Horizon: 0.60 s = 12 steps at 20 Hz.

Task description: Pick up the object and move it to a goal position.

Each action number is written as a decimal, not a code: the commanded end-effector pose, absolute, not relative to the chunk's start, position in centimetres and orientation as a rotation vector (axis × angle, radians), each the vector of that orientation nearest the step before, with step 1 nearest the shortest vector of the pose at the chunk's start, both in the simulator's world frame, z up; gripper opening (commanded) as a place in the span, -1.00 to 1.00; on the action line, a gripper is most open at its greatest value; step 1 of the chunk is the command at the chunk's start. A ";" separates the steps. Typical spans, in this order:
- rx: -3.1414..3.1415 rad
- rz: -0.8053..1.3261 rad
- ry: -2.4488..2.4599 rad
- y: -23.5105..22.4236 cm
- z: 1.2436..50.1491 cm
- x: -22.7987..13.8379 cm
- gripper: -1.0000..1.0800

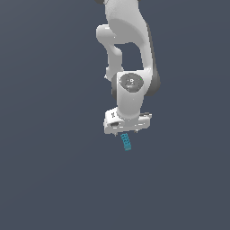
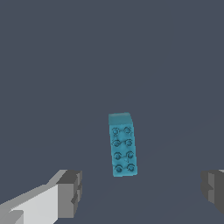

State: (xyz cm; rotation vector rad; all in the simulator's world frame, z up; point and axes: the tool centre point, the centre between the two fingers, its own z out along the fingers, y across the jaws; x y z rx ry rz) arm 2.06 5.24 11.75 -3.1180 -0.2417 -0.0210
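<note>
The object is a small teal-blue studded block (image 1: 126, 141), lying on the dark grey floor just below the white arm's hand in the exterior view. In the wrist view the block (image 2: 122, 145) shows two rows of round studs and lies lengthwise between the two fingers, a little ahead of them. My gripper (image 2: 140, 190) is open, with one grey fingertip (image 2: 70, 192) on one side and the other (image 2: 213, 189) at the frame's edge. Nothing is held. In the exterior view the hand (image 1: 127, 122) hides the fingers.
A flat dark grey floor (image 1: 54, 170) surrounds the block on all sides. The white arm (image 1: 130, 45) rises above the hand toward the top of the exterior view. No other objects or goal marker show.
</note>
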 end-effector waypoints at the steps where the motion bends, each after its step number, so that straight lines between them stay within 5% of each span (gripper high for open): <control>1: -3.120 -0.013 -0.295 5.5 10.0 2.0 0.92; 12: -3.119 0.002 -0.370 5.9 7.3 1.8 0.92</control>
